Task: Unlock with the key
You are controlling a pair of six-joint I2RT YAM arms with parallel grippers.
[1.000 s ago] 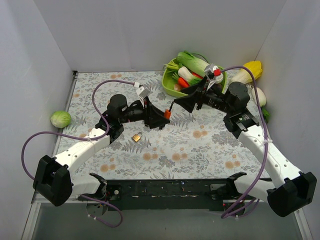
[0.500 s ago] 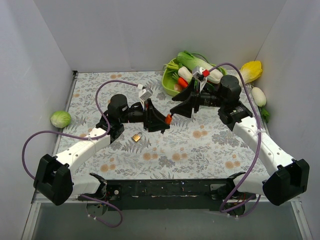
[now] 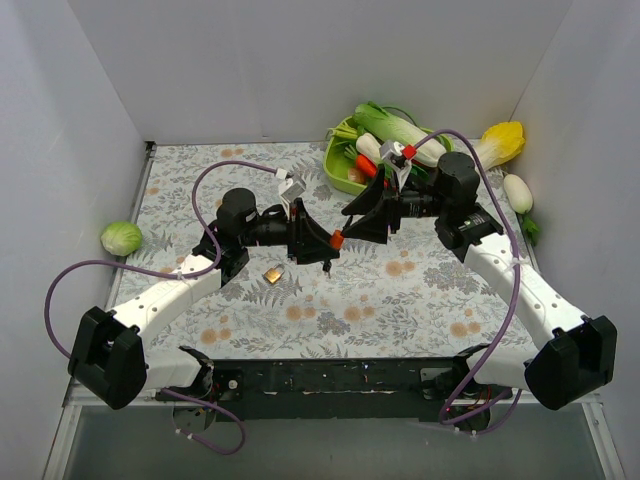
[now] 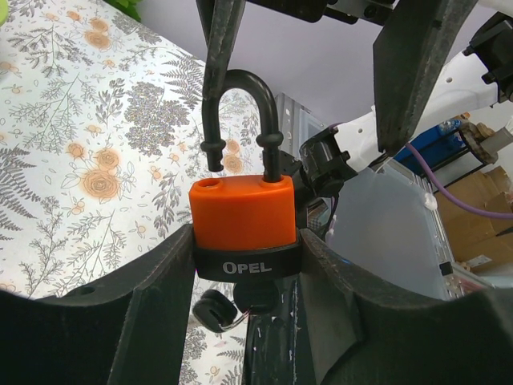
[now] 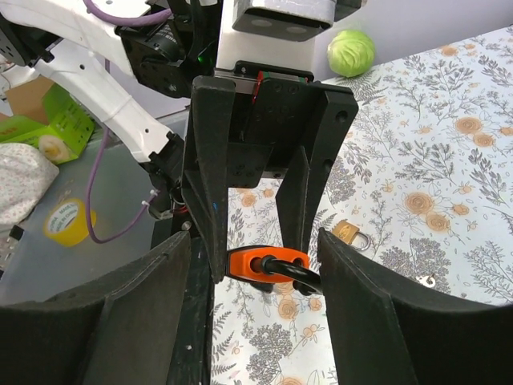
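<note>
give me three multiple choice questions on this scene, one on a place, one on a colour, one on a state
1. Where is the brass padlock?
A. in the green bowl
B. lying on the table
C. held by the right arm

2. What colour is the body of the padlock held in the left gripper?
A. orange
B. blue
C. white

3. How does that padlock's shackle stand?
A. both ends seated in the body
B. one end lifted out of the body
C. missing

Answers:
1 B, it lies on the floral cloth.
2 A, the orange padlock sits between the jaws.
3 B, one end hangs above its hole.
</note>
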